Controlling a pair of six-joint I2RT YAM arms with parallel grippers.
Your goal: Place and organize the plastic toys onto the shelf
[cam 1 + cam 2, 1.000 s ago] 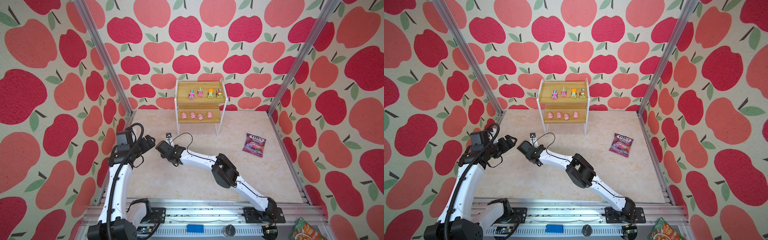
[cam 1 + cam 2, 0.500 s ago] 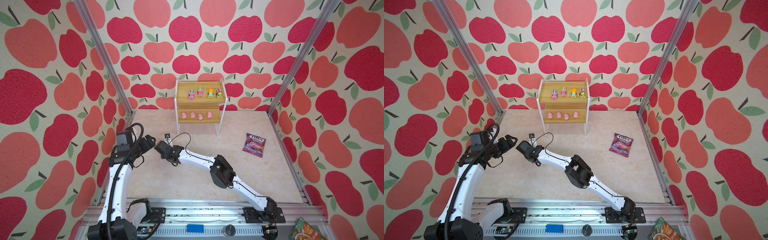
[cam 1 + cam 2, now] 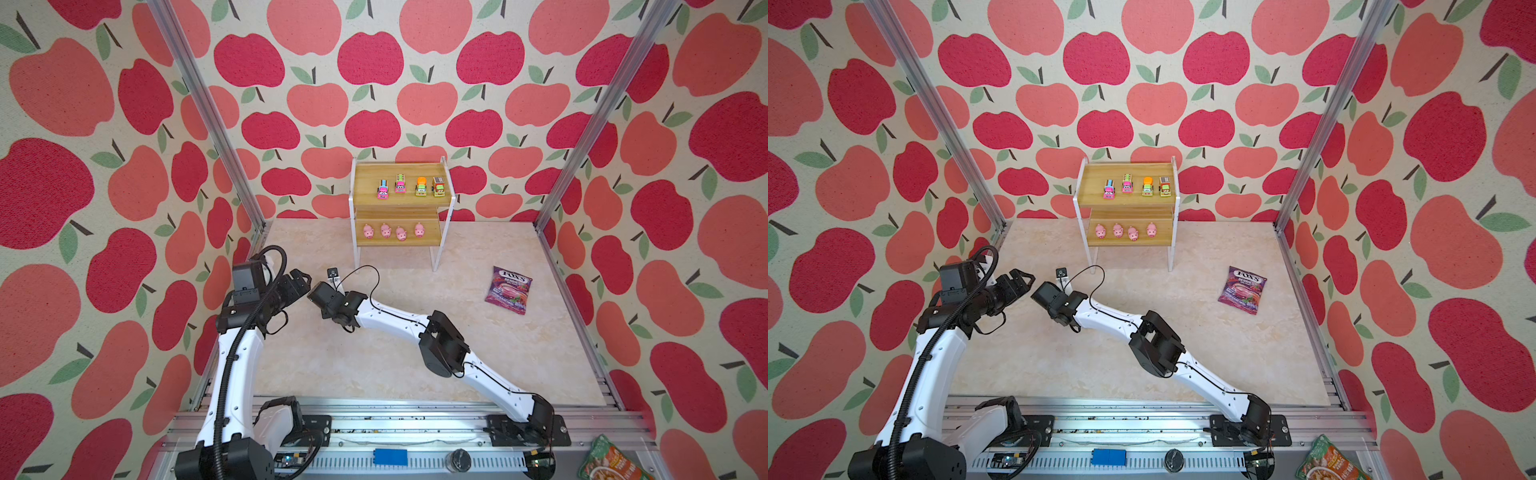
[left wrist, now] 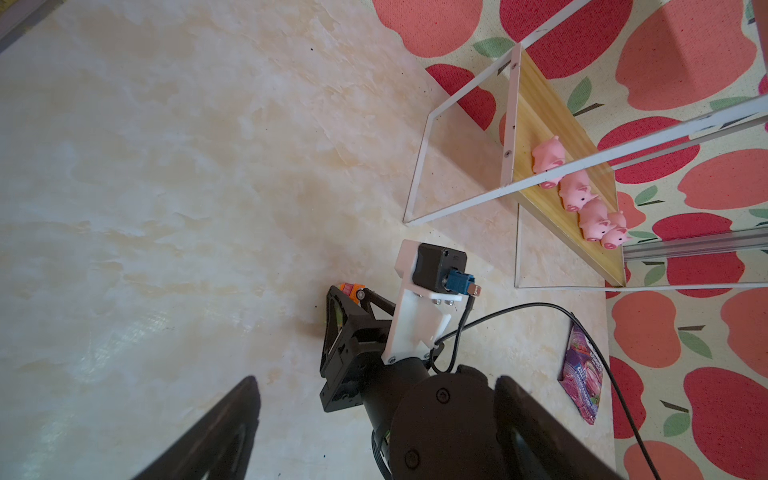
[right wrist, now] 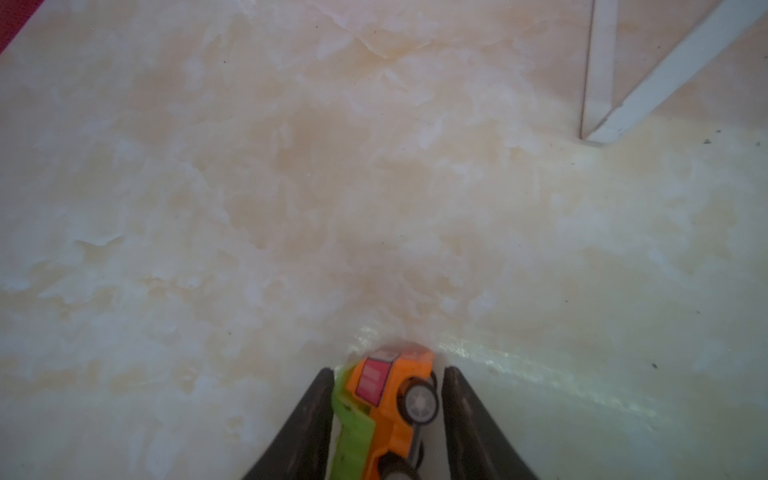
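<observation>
An orange truck with a green bed lies tilted on its side on the floor, left of the shelf's front leg. My right gripper reaches low across the floor and is closing on the truck; one finger lies against the green bed, the other at a wheel. In the left wrist view the truck peeks out past the fingertips. My left gripper hovers open just left of that wrist, holding nothing. On the shelf, several trucks stand on the top board and several pink pigs on the lower one.
A purple candy bag lies on the floor right of the shelf. The shelf's white front leg stands close ahead of the right gripper. Apple-print walls and metal posts close in the floor. A snack packet sits outside at the front right.
The right gripper's jaws have narrowed round the truck, and its wrist has edged slightly left. The left arm has stayed where it was, still open.
</observation>
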